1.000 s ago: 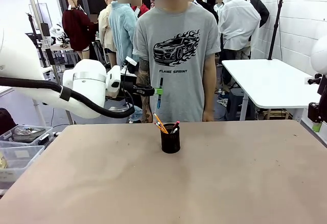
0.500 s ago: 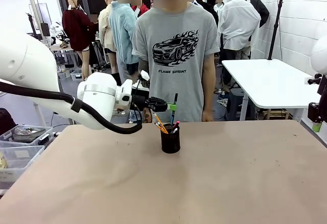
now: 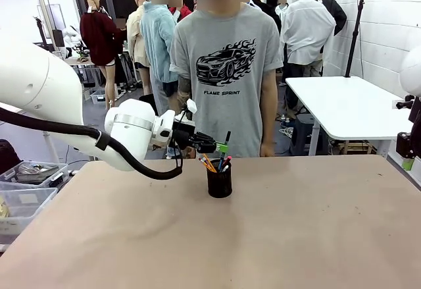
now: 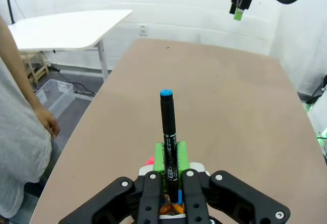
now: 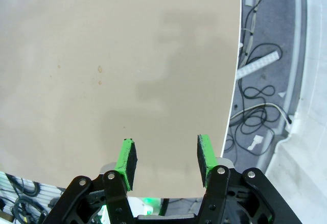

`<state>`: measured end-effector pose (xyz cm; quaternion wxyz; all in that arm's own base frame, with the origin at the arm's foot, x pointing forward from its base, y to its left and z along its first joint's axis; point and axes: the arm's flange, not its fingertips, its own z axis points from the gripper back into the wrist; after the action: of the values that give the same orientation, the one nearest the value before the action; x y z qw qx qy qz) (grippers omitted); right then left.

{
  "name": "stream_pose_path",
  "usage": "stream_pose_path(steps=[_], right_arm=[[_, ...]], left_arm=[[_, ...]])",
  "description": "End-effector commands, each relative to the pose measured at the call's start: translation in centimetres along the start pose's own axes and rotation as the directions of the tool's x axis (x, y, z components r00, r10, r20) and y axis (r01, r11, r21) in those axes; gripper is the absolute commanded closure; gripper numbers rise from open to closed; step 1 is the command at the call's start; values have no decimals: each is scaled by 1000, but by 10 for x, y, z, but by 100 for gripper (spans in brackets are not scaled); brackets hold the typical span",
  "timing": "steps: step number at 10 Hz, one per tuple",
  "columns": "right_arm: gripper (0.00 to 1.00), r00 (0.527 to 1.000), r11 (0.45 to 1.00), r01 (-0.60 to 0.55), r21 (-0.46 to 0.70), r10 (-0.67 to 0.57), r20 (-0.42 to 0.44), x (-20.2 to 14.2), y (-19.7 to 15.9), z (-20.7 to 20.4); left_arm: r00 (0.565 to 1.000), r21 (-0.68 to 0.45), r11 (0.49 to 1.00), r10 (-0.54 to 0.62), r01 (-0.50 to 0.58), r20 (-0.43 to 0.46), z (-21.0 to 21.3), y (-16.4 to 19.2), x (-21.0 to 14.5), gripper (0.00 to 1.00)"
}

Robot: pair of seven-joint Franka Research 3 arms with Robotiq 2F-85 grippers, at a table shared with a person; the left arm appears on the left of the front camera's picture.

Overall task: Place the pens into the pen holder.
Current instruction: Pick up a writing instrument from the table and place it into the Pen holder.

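Carried rightward and lower, the dark blue-capped pen now hangs over the pen holder, pinched around its middle by my left gripper. I'd judge it light, stiff, slippery. My right gripper hangs half-spread, empty.

- Pen holder: 1, black mesh cup on worktop.
- Pens standing in holder: approx. 3–4 tips visible (orange, red, dark); exact no. unclear.
- Dark pen w/ blue end: 1, gripped in left hand.
- Robot hands: 2, incl. right hand.
- Persons at far side: 1.
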<state>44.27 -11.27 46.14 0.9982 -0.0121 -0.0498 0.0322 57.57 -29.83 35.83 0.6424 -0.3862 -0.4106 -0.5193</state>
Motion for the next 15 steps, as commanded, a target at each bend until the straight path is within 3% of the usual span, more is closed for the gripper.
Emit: stream_pose_path(steps=[1,5,6,7,8,9,10,12,13,14,15], right_arm=[[39,1000,1000,1,5,-1,1,0,0,0],[39,1000,1000,1,5,-1,1,0,0,0],[39,1000,1000,1,5,-1,1,0,0,0],[39,1000,1000,1,5,-1,1,0,0,0],[39,1000,1000,1,5,-1,1,0,0,0],[39,1000,1000,1,5,-1,1,0,0,0],[39,1000,1000,1,5,-1,1,0,0,0],[39,1000,1000,1,5,-1,1,0,0,0],[39,1000,1000,1,5,-1,1,0,0,0],[39,1000,1000,1,5,-1,1,0,0,0],[39,1000,1000,1,5,-1,1,0,0,0]], left_arm=[[999,30,999,15,-14,-38,0,6,3,90],[997,6,1000,14,-13,-79,6,2,10,11],[991,50,994,102,-97,-92,13,2,14,0],[984,83,985,158,-151,-83,29,0,22,0],[984,104,984,156,-146,-89,49,-5,33,0],[980,203,972,145,-116,-135,74,-14,49,0],[961,261,958,176,-117,-215,99,-20,61,0],[876,484,865,330,-131,-352,159,-26,74,0],[815,592,790,443,-157,-375,192,-33,76,0],[709,675,712,577,-192,-406,221,-41,71,0],[561,761,608,720,-227,-408,253,-52,62,0]])
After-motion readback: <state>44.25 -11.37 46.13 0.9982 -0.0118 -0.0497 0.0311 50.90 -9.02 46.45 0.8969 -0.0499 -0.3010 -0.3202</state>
